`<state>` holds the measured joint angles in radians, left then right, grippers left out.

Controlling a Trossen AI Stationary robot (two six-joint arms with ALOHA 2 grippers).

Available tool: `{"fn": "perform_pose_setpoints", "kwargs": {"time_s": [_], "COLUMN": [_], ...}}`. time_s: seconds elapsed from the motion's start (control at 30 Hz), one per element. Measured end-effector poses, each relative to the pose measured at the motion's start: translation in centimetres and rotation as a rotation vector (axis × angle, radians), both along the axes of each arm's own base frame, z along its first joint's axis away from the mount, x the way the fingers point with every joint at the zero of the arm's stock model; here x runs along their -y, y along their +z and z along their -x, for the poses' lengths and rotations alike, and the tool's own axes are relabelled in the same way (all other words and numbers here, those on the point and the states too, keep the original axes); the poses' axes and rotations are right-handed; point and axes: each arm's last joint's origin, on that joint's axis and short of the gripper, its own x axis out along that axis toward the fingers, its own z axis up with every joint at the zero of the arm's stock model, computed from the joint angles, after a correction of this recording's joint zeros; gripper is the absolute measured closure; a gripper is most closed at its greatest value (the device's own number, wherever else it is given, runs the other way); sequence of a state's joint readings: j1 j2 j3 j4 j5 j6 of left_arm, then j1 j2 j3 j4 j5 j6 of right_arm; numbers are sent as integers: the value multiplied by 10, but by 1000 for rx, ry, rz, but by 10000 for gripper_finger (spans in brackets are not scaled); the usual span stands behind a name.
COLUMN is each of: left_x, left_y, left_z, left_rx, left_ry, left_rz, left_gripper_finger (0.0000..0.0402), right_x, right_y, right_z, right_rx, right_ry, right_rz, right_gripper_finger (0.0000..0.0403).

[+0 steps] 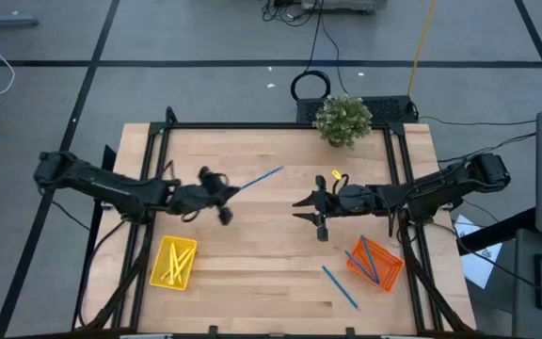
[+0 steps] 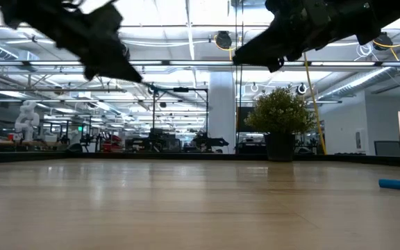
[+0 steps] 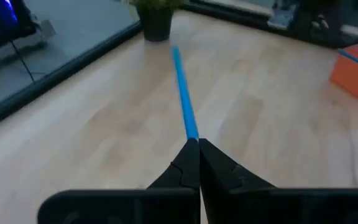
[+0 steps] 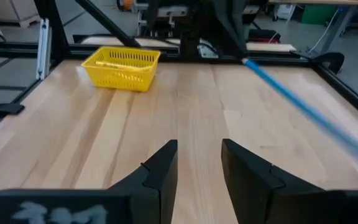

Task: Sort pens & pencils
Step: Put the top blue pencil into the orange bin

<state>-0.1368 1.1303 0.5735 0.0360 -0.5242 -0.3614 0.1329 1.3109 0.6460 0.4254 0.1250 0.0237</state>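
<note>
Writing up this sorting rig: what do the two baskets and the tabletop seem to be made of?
Yellow basket: likely plastic, judging by its moulded open mesh walls. Orange basket: probably similar, details unclear. Tabletop: pale wood planks, visible grain and seams, slight sheen.

Lower left of the high view: basket (image 1: 174,263) holding pencils (image 1: 177,260). Lower right: second basket (image 1: 374,264) with pens (image 1: 371,256); loose pen (image 1: 340,286) just left. Plant (image 1: 342,120) upper centre.

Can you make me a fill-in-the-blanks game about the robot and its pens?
1. The left gripper holds a ___ pen.
2. The right gripper is ___.
3. The pencils lie in the ___ basket.
4. One pen lies on the ___.

Missing words: blue; open; yellow; table
</note>
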Motion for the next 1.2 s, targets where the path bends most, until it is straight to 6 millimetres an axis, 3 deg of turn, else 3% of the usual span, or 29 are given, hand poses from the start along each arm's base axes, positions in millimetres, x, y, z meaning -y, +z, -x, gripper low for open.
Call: {"fn": "perform_pose_setpoints", "kwargs": {"time_s": [0.23, 0.63, 1.2], "left_x": [17, 22, 23], "left_y": [-12, -19, -19], "left_z": [13, 18, 18], "left_rx": [221, 231, 234], "left_ry": [-128, -158, -158], "left_rz": [-4, 14, 23], "left_gripper_finger": [401, 401, 401], "right_x": [0, -1, -1], "right_y": [2, -10, -11], "right_z": [-2, -8, -12], "right_rx": [31, 5, 34], "right_ry": [3, 2, 1], "right_rz": [4, 9, 4], "right_gripper_finger": [289, 289, 289]}}
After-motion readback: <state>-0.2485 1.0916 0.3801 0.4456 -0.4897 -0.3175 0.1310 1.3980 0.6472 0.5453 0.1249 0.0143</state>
